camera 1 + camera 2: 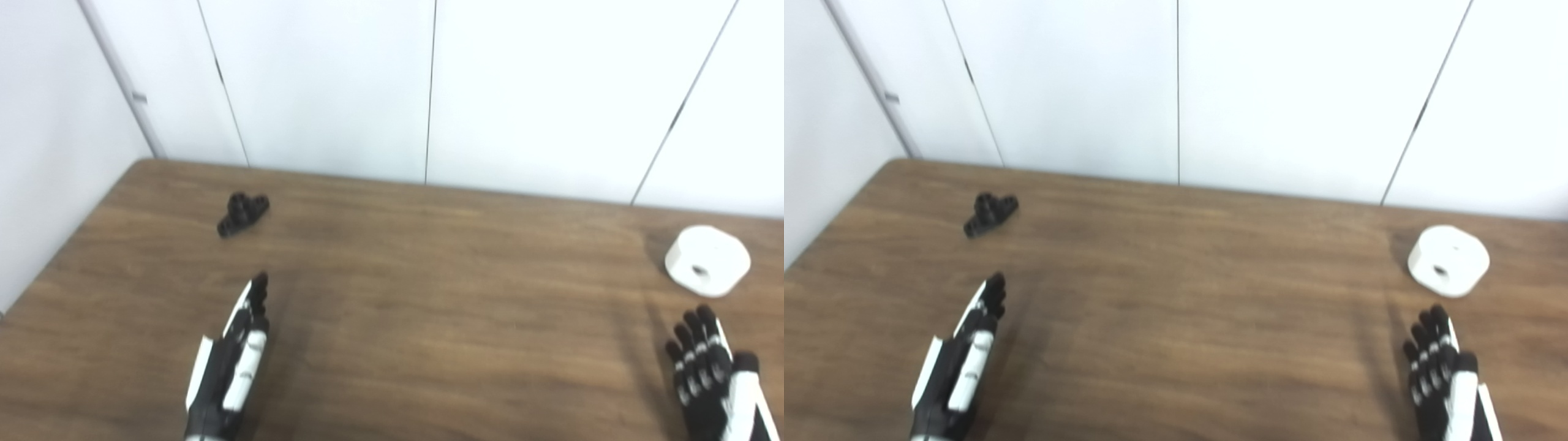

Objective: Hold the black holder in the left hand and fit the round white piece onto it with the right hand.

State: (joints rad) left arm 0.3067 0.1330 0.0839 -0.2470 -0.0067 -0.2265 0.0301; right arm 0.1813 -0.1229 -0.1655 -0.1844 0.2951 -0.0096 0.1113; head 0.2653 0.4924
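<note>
Stretching wide across both views, the brown wood-grain counter (429,318) runs up to a white panelled wall (520,92) with thin dark seams. Now the left hand (236,355), black and white, comes in low on the left side, seen edge-on with its fingers straight and held together, pointing up the counter toward the far left. It holds nothing, and it is poised over the wood with a soft shadow beside it. Over on the right, the right hand (713,373) sits near the bottom corner, palm of the hand toward us, fingers extended and slightly spread, thumb off to the right side, nothing in its grasp either. Just ahead of that hand, close to its fingertips but clear of them, lies the round white piece (708,260), a squat puck resting flat on the counter with a small dark hole showing in its near side. Smallest of all, the black holder (242,214) lies on the far left part of the counter, well ahead of the left hand's fingertips and well apart from the white piece, its knobbly outline a bit blurred.
</note>
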